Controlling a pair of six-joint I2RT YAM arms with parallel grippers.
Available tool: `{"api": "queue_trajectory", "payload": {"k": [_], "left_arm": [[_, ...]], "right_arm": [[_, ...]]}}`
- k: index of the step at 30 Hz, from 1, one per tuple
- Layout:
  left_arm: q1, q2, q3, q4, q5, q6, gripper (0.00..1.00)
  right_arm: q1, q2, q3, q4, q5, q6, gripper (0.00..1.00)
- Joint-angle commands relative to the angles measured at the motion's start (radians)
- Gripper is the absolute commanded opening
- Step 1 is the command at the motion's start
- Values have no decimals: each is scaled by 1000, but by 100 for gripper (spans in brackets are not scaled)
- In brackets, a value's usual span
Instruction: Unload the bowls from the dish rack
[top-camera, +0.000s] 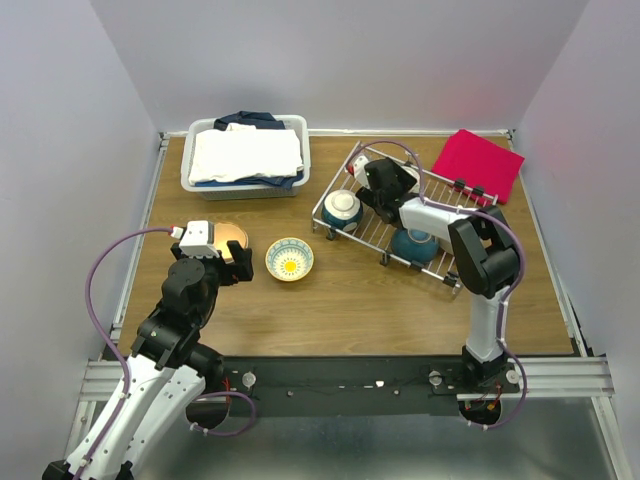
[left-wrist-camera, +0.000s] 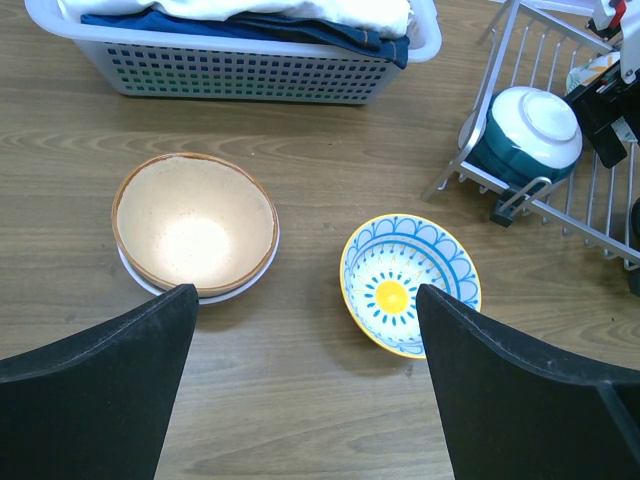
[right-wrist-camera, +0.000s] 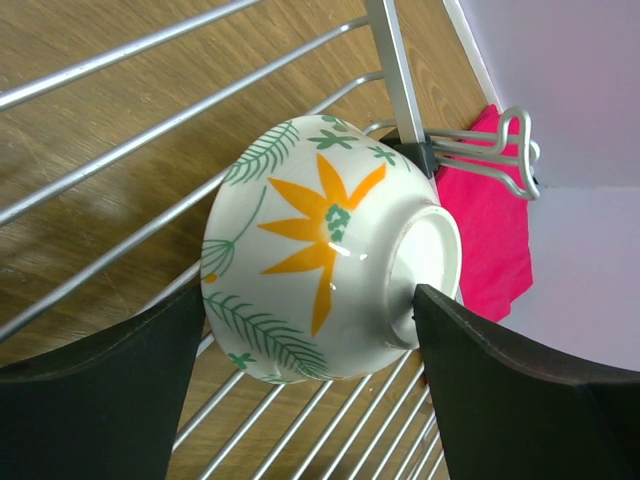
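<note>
The silver wire dish rack (top-camera: 370, 235) sits right of centre. An upturned teal bowl (top-camera: 342, 208) and a second teal bowl (top-camera: 414, 245) rest on it. A white floral bowl (right-wrist-camera: 320, 250) lies on its side on the rack wires (right-wrist-camera: 120, 180). My right gripper (right-wrist-camera: 310, 320) straddles it, one finger at its rim, the other against its foot. On the table stand a yellow-patterned bowl (left-wrist-camera: 408, 282) and a beige bowl (left-wrist-camera: 195, 225) stacked on a white one. Above the bare wood before them, my left gripper (left-wrist-camera: 305, 400) hangs open and holds nothing.
A white plastic bin (top-camera: 245, 160) of folded cloth stands at the back left. A red cloth (top-camera: 478, 165) lies at the back right, just behind the rack. The right arm (top-camera: 480, 260) reaches over the rack's near right corner.
</note>
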Motion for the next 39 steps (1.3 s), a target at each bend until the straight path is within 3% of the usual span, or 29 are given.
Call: {"api": "queue_trajectory", "payload": {"k": [1, 12, 21, 39], "left_arm": [[6, -8, -7, 16, 0, 10, 99], [6, -3, -7, 18, 1, 11, 99], [6, -5, -7, 16, 4, 10, 99], [6, 10, -8, 27, 32, 9, 99]], "right_arm": [[8, 11, -39, -22, 30, -10, 89], [11, -80, -35, -23, 42, -18, 58], [12, -147, -15, -57, 22, 40, 44], [12, -357, -26, -170, -188, 402, 41]]}}
